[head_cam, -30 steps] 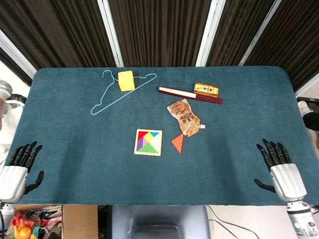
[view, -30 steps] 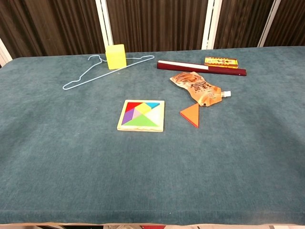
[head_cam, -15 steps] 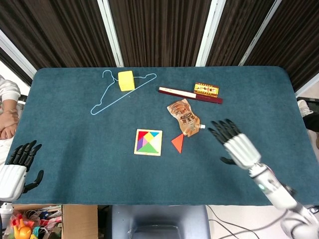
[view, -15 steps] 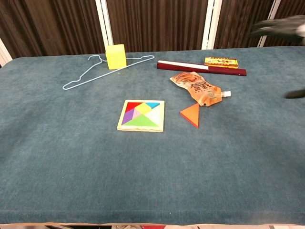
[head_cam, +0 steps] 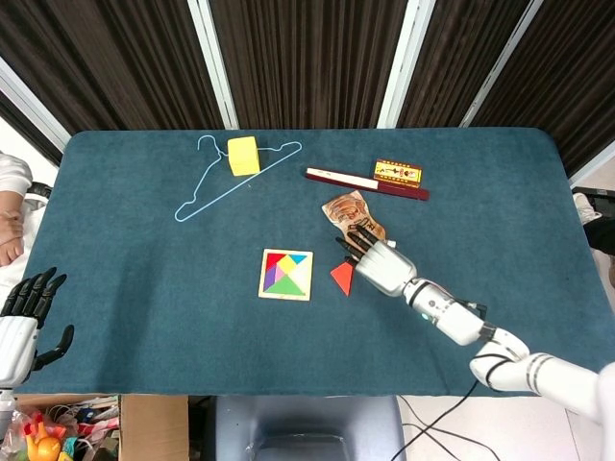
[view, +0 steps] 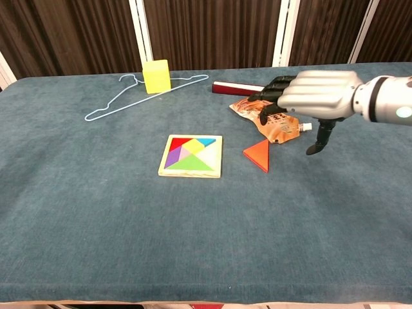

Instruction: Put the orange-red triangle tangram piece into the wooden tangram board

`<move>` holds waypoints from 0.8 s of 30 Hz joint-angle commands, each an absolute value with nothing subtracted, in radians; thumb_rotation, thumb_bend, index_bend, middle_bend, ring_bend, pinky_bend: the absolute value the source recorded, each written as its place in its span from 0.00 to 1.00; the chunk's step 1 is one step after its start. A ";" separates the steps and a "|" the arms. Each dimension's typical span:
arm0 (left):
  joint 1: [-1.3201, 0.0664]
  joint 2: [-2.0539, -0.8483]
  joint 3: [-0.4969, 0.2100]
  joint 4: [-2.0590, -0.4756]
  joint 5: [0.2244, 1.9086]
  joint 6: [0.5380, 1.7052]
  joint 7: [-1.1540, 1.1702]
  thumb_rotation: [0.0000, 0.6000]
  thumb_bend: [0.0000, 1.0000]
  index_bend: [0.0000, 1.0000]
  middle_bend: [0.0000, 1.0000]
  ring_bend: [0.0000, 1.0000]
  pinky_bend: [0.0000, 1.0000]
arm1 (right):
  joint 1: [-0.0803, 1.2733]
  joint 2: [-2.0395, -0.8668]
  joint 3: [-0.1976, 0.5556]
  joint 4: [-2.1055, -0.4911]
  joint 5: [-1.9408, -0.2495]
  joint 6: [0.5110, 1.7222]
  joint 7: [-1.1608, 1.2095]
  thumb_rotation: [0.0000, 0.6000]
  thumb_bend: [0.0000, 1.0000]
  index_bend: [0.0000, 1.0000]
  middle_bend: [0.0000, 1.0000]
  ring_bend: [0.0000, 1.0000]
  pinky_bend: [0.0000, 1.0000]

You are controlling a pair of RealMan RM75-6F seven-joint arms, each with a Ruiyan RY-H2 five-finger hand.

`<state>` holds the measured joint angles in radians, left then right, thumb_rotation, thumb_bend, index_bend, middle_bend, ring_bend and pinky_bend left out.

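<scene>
The orange-red triangle (head_cam: 342,278) (view: 258,154) lies flat on the blue cloth just right of the wooden tangram board (head_cam: 286,275) (view: 191,156), which holds several coloured pieces. My right hand (head_cam: 378,261) (view: 311,96) hovers above and just right of the triangle, over the snack pouch, palm down with fingers apart and holding nothing. It does not touch the triangle. My left hand (head_cam: 21,322) hovers open above the table's near left corner, seen only in the head view.
An orange snack pouch (head_cam: 350,216) (view: 254,111) lies behind the triangle, partly under my right hand. Further back are a dark red bar (head_cam: 365,182), a small yellow-red box (head_cam: 398,172), a yellow block (head_cam: 243,155) (view: 156,76) and a light blue hanger (head_cam: 205,182) (view: 112,103).
My right hand has swung from the table's near right corner leftward and forward to a spot over the pouch beside the triangle. The left hand barely moved. The pieces stayed put.
</scene>
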<state>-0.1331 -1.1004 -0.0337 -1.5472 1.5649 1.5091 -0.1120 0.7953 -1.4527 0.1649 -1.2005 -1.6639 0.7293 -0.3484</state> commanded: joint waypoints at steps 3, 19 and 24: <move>-0.136 -1.101 -0.034 -1.547 1.569 1.507 -0.113 1.00 0.46 0.00 0.00 0.00 0.09 | 0.849 -1.496 0.160 -1.160 -1.606 0.676 -0.458 1.00 0.24 0.42 0.00 0.00 0.00; -0.140 -1.098 -0.032 -1.539 1.581 1.508 -0.134 1.00 0.46 0.00 0.00 0.00 0.09 | 0.918 -1.585 0.126 -1.083 -1.541 0.645 -0.470 1.00 0.35 0.46 0.00 0.00 0.00; -0.135 -1.095 -0.032 -1.537 1.586 1.520 -0.142 1.00 0.46 0.00 0.00 0.00 0.09 | 0.935 -1.606 0.118 -1.062 -1.525 0.641 -0.486 1.00 0.38 0.46 0.00 0.00 0.00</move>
